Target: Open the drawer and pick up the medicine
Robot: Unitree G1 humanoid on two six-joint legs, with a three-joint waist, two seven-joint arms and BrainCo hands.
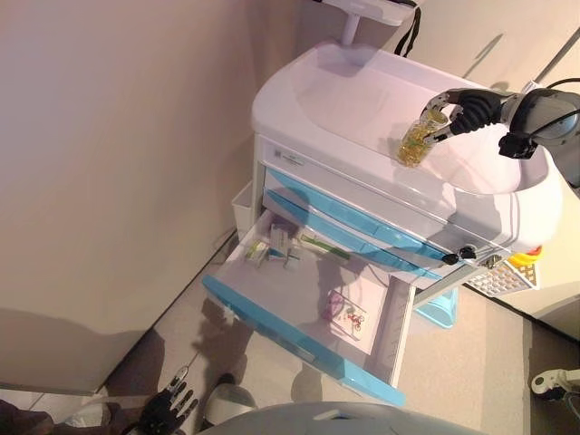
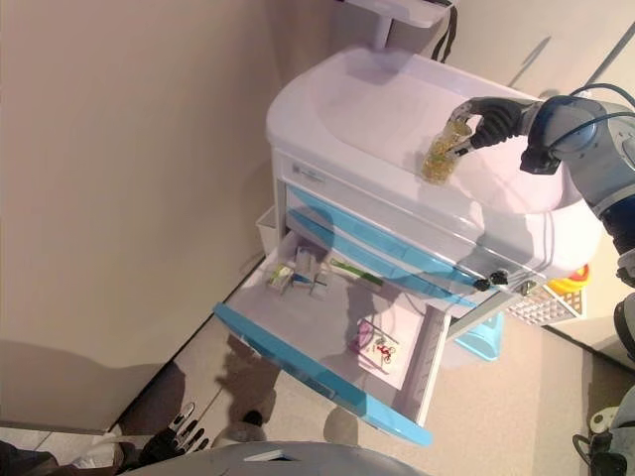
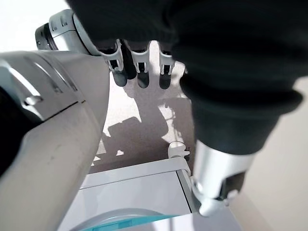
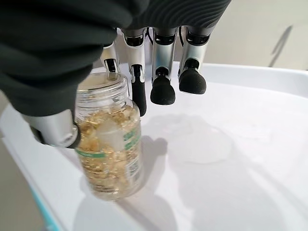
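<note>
Clear plastic and packed with golden capsules, the medicine bottle (image 4: 111,144) is held over the white top of the cart (image 1: 362,100), the right hand (image 1: 464,109) pinching it near its lid between thumb and a finger, the other fingers (image 4: 162,86) loose above. Below, the blue-fronted drawer (image 1: 299,340) hangs wide open, small packets (image 1: 272,246) inside. The left hand (image 1: 168,408) hangs low by the floor, fingers relaxed and holding nothing.
</note>
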